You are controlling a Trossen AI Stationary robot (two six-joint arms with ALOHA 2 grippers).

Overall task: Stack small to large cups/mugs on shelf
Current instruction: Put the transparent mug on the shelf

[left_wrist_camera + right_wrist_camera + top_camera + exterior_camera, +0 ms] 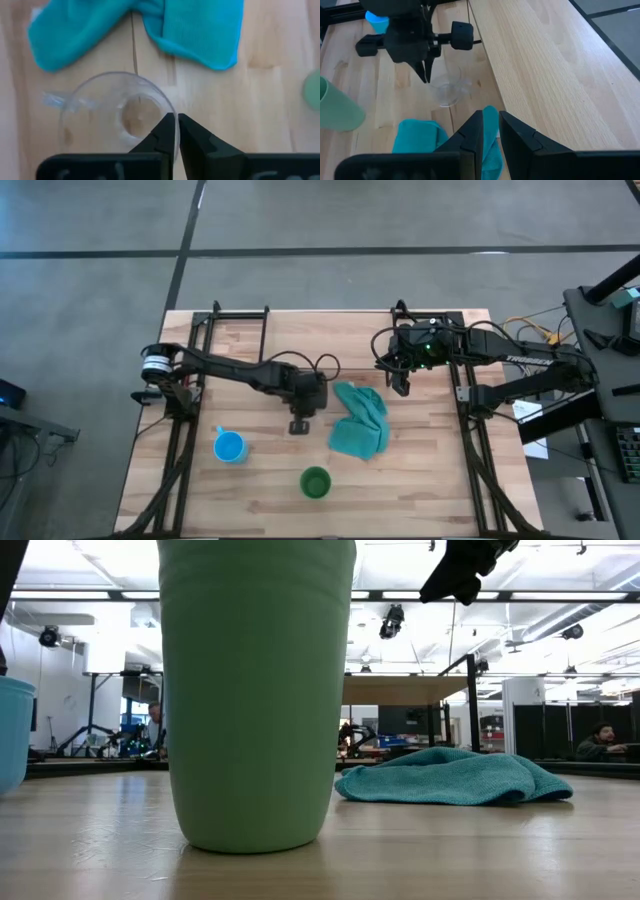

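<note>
A small clear glass cup (117, 115) stands on the table just left of the teal cloth (360, 420). My left gripper (176, 125) points down at the cup's rim, nearly shut on it; the right wrist view also shows this gripper (426, 77) and the cup (449, 91). The blue mug (230, 447) and the green cup (315, 482) stand on their bases near the table's near edge. The shelf (545, 65) runs along the far side. My right gripper (491, 122) hovers over the cloth with a narrow gap and holds nothing. My left gripper pinches the glass cup's rim (170, 111) on the side away from its handle (57, 100). One finger (165, 127) is inside the cup and the other (190, 130) outside. The fingers come from above, pointing down. The cup sits upright on the table.
The teal cloth (450, 777) lies crumpled at the table's middle, right of the glass cup. Black frame rails (185, 410) run along both table sides. In the low view the green cup (255, 690) fills the foreground. People (600, 740) sit in the room beyond.
</note>
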